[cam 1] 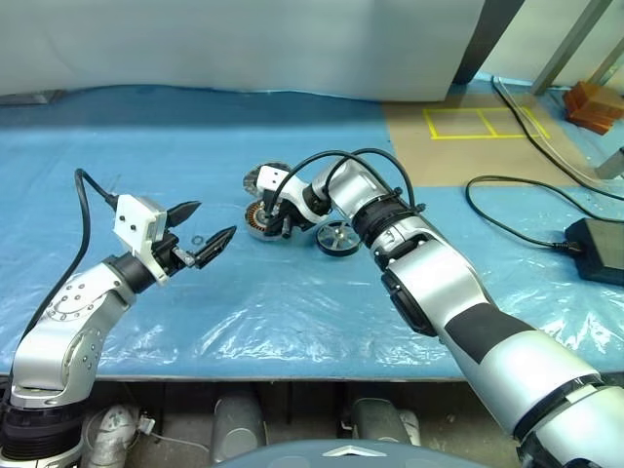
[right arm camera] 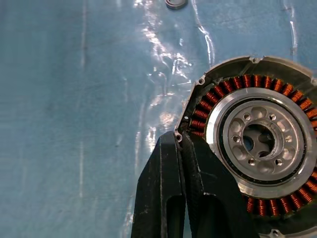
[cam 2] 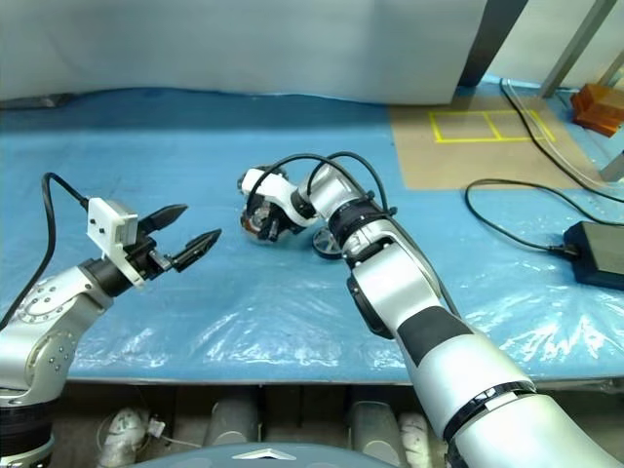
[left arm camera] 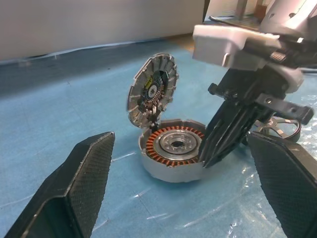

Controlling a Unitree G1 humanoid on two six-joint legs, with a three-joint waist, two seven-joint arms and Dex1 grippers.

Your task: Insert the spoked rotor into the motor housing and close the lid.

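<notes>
The motor housing (left arm camera: 173, 148), a short grey cylinder with copper windings, lies open side up on the blue sheet. Behind it the lid (left arm camera: 152, 89) stands tilted on edge, its inner face towards the housing. The spoked rotor (cam 1: 337, 238) rests on the sheet just right of the housing, partly behind my right arm. My right gripper (right arm camera: 179, 138) is shut and points down, its tips pinching the housing's rim between the fingers. My left gripper (cam 1: 216, 218) hovers open and empty to the left of the housing, pointing towards it.
A small metal ring (right arm camera: 176, 4) lies on the sheet between my left gripper and the housing. A black cable and power brick (cam 1: 595, 249) sit at the right. A brown board with yellow tape (cam 1: 483, 122) is at the back right. The table's front edge (cam 1: 292, 370) is close.
</notes>
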